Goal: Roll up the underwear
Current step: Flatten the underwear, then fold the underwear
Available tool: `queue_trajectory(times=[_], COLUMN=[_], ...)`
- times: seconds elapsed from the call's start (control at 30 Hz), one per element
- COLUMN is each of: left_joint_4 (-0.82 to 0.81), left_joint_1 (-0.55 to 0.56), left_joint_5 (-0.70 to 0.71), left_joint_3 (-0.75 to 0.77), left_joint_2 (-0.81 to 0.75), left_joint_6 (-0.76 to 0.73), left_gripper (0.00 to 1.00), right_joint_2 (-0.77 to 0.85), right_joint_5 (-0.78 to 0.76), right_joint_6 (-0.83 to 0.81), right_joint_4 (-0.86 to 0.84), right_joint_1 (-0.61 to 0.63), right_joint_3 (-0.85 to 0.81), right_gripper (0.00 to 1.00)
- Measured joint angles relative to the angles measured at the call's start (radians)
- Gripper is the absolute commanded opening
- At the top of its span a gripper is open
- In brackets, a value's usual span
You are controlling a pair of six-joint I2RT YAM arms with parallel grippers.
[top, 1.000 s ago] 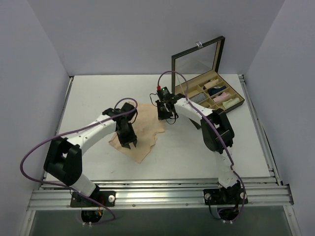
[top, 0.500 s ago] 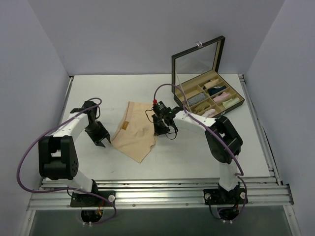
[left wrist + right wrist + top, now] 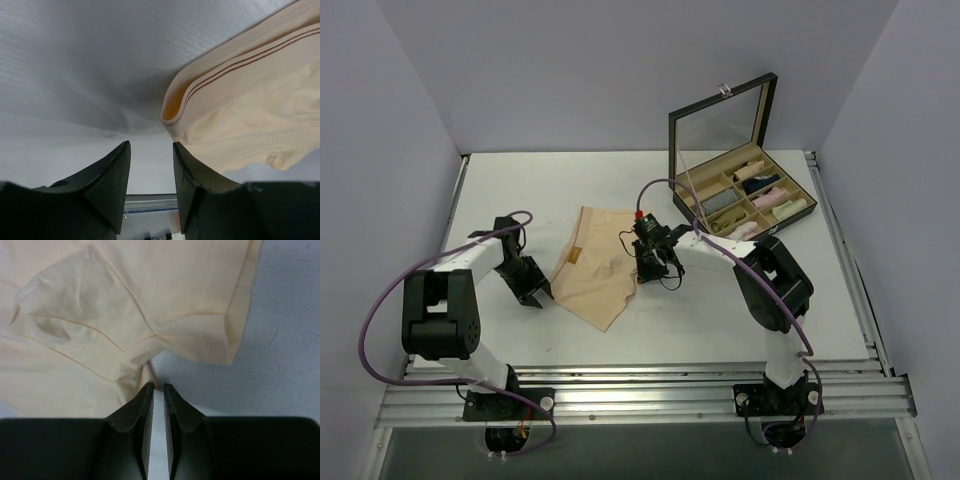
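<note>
My left gripper (image 3: 150, 150) sits just left of the underwear (image 3: 595, 272), fingers apart and empty, with the waistband corner (image 3: 172, 112) just ahead of them. The underwear lies spread flat on the table. At its right edge my right gripper (image 3: 156, 386) is nearly closed, with cloth puckered at the tip; I can't tell if any is nipped. I'd take one edge low with both grippers and roll evenly. Beyond the underwear to the right, the divided box (image 3: 794, 182) stands with its lid (image 3: 720, 118) up, holding a grey roll (image 3: 720, 203), a pink roll (image 3: 767, 198) and other rolls.

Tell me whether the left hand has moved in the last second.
Yes. The left hand has swung left off the underwear toward the table's left edge, and now sits beside the cloth.
</note>
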State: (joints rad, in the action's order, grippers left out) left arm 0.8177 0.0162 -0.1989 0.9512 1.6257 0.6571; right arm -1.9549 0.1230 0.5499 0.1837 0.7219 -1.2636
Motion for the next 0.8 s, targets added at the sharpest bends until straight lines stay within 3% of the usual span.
queue_trajectory(times=[0.8], left_joint_4=[-0.067], left_joint_1=[-0.071], left_joint_5=[-0.007], left_joint_3=[0.0], left_joint_2=[0.048], left_joint_6=[-0.019], left_gripper=[0.51], right_joint_2=[-0.001], right_joint_5=[0.044], right_joint_6=[0.0], right_joint_4=[-0.087], right_joint_1=[0.0], right_joint_3=[0.029], right_gripper=[0.06])
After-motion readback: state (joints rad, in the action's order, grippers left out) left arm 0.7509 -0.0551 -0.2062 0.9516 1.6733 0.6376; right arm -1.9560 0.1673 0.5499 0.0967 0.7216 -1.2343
